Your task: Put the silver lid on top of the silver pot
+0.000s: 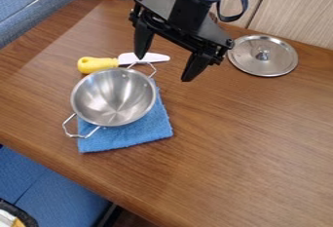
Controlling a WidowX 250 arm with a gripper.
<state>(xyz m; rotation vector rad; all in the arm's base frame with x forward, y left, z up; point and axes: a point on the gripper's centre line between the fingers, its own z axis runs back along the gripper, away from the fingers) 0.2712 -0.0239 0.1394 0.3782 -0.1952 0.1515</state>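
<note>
Silver lid lies flat on the wooden table, right side of view, near the back edge by the wood-grain wall, knob up. It is off the pot, well apart from it. Silver pot sits left of centre, upright and uncovered, bare metal interior visible, one wire handle toward lower left, the other toward upper right. Blue cloth lies under the pot, sticking out at its near side and right. Gripper hangs down from the top edge, between pot and lid; its fingers are spread wide, nothing between them, no hold on the lid or anything else. The arm comes in at the top edge, just left of the lid in view. Knife just behind the pot: yellow handle to the left, pale blade to the right, pot's upper handle near the blade. Blue upholstery at upper left, more blue padding below the table's near edge. Dark-rimmed item in the lower left corner, cut off, can't tell what.
</note>
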